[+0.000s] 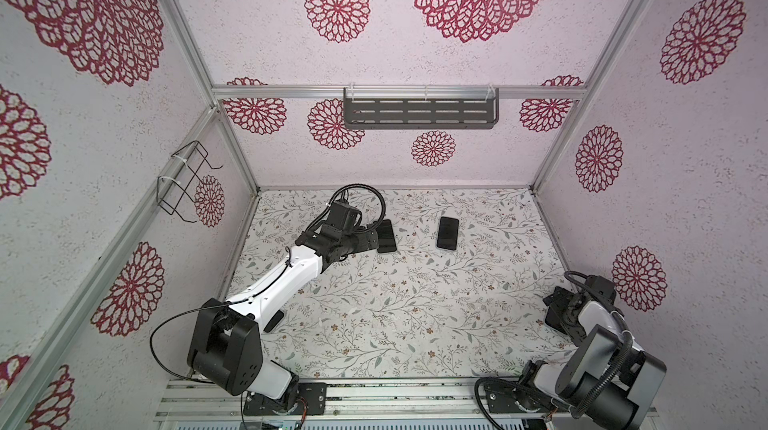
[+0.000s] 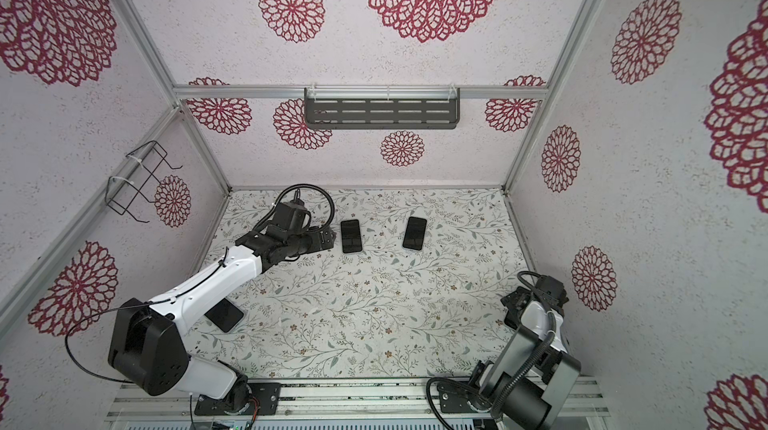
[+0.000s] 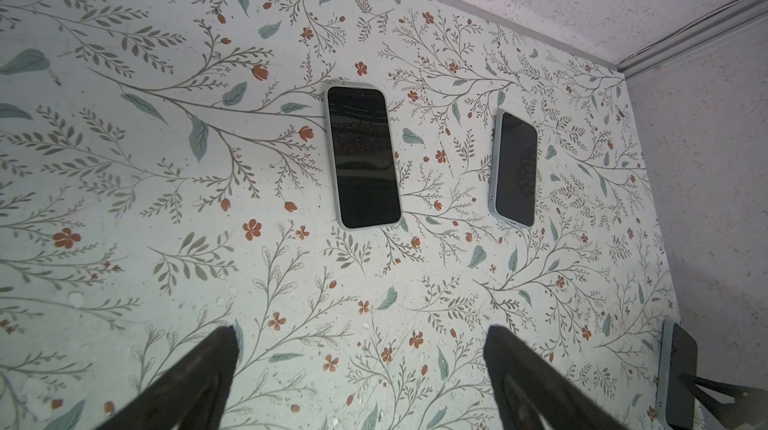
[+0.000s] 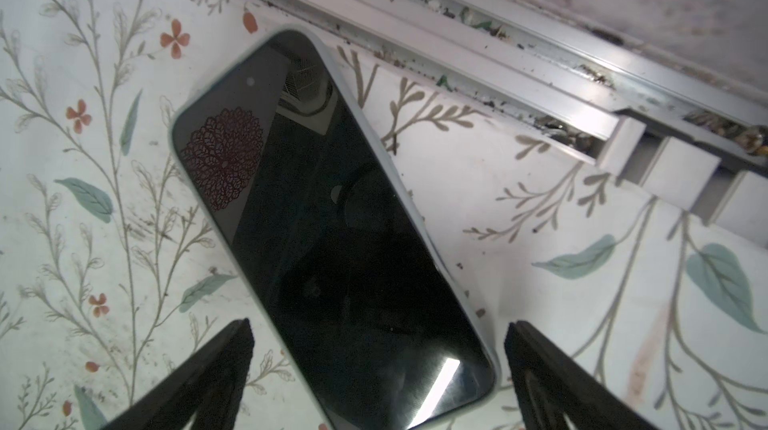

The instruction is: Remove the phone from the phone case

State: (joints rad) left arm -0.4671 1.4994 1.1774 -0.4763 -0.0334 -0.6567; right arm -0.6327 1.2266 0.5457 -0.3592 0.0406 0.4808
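The cased phone (image 3: pixel 361 158) is laid flat on the counter (image 3: pixel 124 199). Well above it the left pincer (image 3: pixel 361 336) is held apart, probably to take its edges. The right pincer (image 4: pixel 378 328), also apart, is poised over a second cased phone (image 4: pixel 324 220).

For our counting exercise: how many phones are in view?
4 phones: two toward the back, one under the left arm, one below the right gripper; others may be hidden.

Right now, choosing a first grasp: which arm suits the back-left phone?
Left: the left gripper, open, hangs high, short of that cased phone; the right gripper hangs far off to the right.
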